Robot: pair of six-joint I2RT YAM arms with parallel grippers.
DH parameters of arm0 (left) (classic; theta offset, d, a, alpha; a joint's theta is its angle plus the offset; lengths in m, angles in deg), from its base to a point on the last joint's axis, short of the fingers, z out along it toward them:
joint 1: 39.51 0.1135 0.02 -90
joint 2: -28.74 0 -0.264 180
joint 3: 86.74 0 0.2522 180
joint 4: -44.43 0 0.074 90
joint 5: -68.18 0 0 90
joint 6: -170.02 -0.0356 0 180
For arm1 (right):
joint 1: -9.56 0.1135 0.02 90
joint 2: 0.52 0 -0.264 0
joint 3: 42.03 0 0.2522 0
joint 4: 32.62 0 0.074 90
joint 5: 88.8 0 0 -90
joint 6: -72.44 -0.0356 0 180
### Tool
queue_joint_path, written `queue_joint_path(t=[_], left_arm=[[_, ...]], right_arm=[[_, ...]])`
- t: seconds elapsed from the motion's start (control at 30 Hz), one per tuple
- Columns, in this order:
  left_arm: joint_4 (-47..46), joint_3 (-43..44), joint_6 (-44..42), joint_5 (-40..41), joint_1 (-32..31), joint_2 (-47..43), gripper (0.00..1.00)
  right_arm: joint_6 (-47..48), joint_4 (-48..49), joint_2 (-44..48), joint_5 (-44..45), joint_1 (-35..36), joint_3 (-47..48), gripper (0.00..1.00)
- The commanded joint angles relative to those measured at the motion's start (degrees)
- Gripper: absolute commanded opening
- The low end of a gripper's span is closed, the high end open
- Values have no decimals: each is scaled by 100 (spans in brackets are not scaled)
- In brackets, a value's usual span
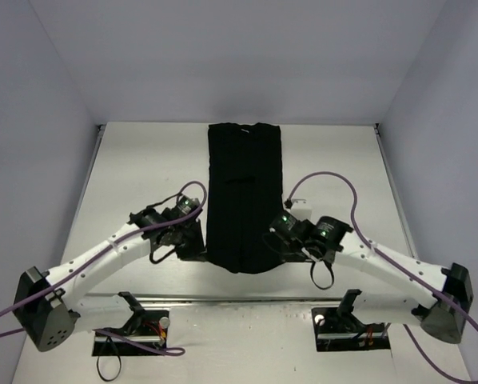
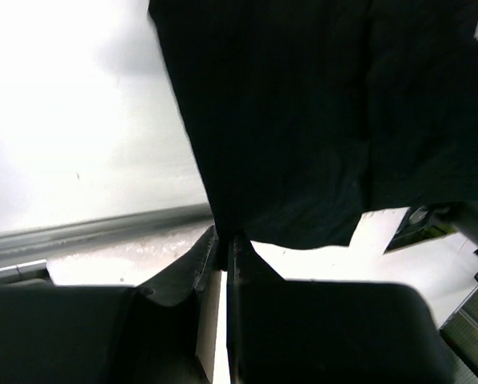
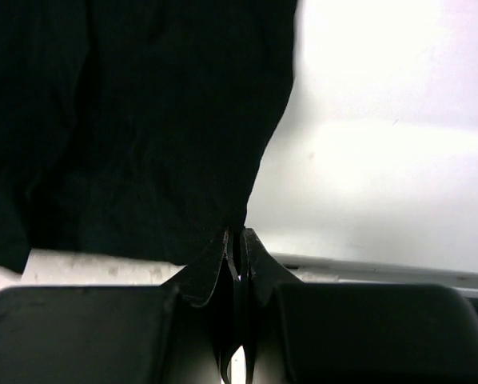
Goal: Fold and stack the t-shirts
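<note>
Your t-shirt (image 1: 244, 192) lies in a narrow strip on the surface (image 1: 143, 168). The left pincer (image 1: 201, 250) and right pincer (image 1: 272, 242) are each closed on a near corner — crosswise folding and stacking look undone.

We logged one black cloth t-shirt (image 1: 244, 192), folded lengthwise into a long, narrow strip with the sleeves tucked out of sight. It lay along the centre line of the white table (image 1: 143, 176), collar end at the far side and hem end toward the near side. The far part lay flat, and faint lengthwise creases ran down the fabric. The near edge bowed into a rounded curve. Its near-left corner sat pinched in the closed left gripper (image 2: 225, 240), its near-right corner in the closed right gripper (image 3: 237, 236). The near end was off the table.
</note>
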Motion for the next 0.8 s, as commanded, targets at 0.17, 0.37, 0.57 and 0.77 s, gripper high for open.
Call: queue_joint_path(t=[0.17,0.37,0.57,0.77], left_arm=[[32,1843,-1365,-236,1314,1322,0],[29,2943,-2012,-441,1782,2512,0],[24,3735,-2357,-563,2093,3299,0],[24,4200,-2490,-588,2229,3746,0]], right_arm=[[1879,-180,-1592,270,-1632,1983,0],[2542,-143,-2709,318,-2165,3188,0],[2754,61,-3610,254,-2423,3810,0],[2840,203,-4213,168,-2543,4301,0]])
